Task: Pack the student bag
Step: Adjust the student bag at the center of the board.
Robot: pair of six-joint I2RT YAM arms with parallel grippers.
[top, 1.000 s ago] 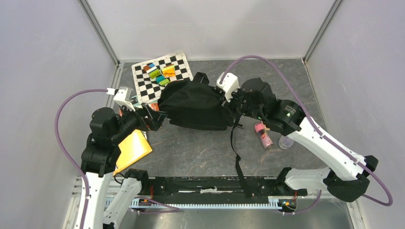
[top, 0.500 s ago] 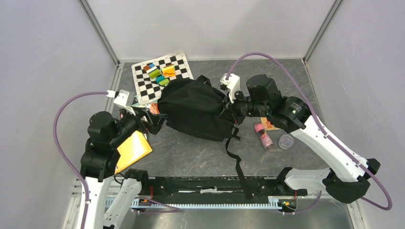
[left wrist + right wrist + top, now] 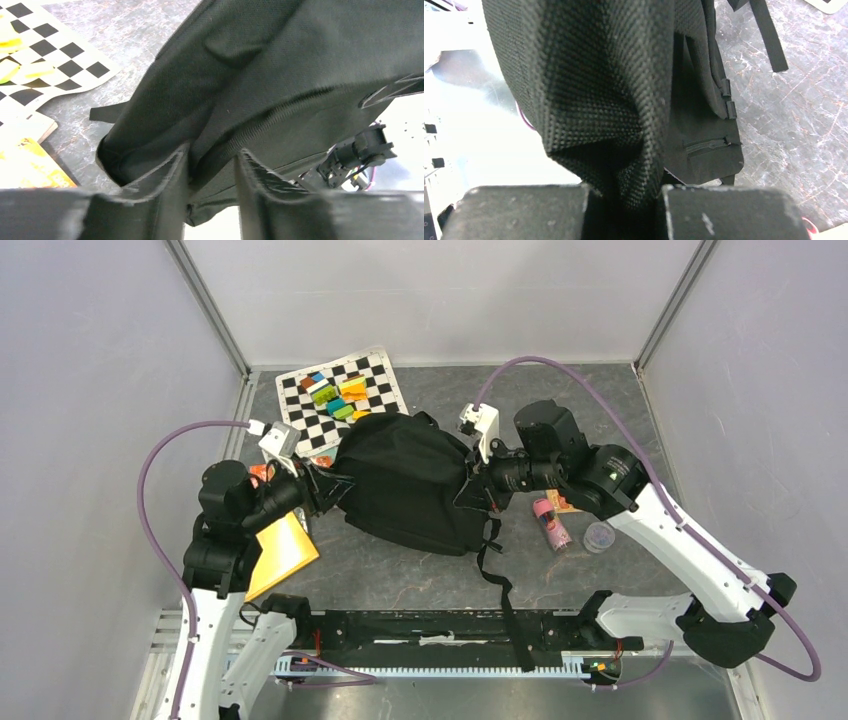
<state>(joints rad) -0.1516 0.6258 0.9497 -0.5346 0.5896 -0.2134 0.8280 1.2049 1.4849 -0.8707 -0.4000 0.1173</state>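
The student bag, a large black fabric backpack, is held up between both arms at the middle of the table, and one long strap trails toward the near edge. My left gripper is at the bag's left edge. In the left wrist view, the left gripper is closing on a fold of the bag. My right gripper holds the bag's right side. The right wrist view shows the right gripper shut on bunched weave of the bag.
A checkerboard mat with several coloured blocks lies at the back left. A yellow-orange book sits under my left arm. A pink bottle and a small round container lie right of the bag. Walls enclose three sides.
My left gripper moved right to the bag's left edge and is closing on the fabric. The right gripper, still gripping, pulled the bag, which now hangs rounder and more spread.
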